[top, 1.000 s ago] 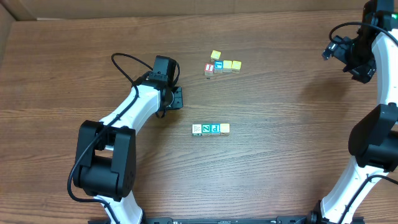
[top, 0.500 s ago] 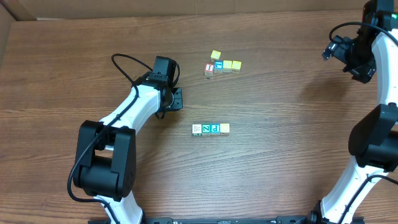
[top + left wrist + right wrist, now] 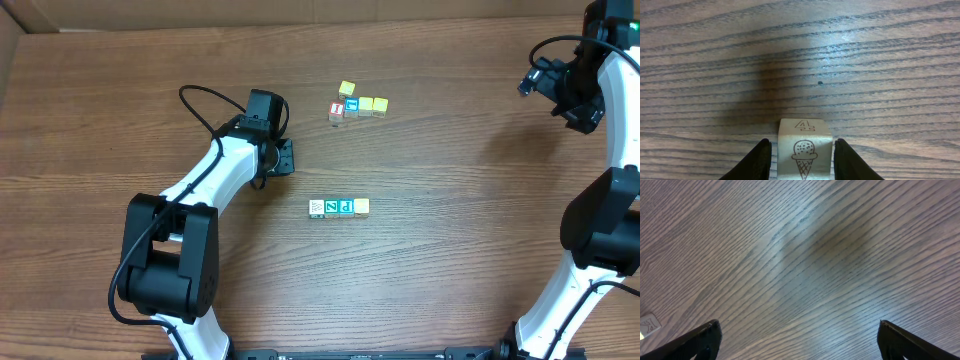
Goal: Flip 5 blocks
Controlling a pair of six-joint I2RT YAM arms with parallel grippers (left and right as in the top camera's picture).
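A whitish block (image 3: 805, 155) with an ice-cream drawing on top sits between the fingers of my left gripper (image 3: 802, 142), which is part open around it low over the table. From overhead the left gripper (image 3: 283, 158) hides that block. Right of it lies a row of blocks: whitish (image 3: 316, 207), green with a white Z (image 3: 331, 206), teal (image 3: 346, 206) and pale yellow (image 3: 361, 206). My right gripper (image 3: 800, 342) is open over bare wood with nothing between its fingers. Overhead, the right gripper (image 3: 533, 80) hangs at the far right.
Behind the row lies a second cluster: a red-faced cube (image 3: 337, 110), a blue-faced cube (image 3: 351, 104), two yellow cubes (image 3: 372, 104) and another yellow one (image 3: 346, 89). A cardboard wall (image 3: 300, 12) borders the far edge. A pale corner (image 3: 647, 324) shows at the right wrist view's left edge.
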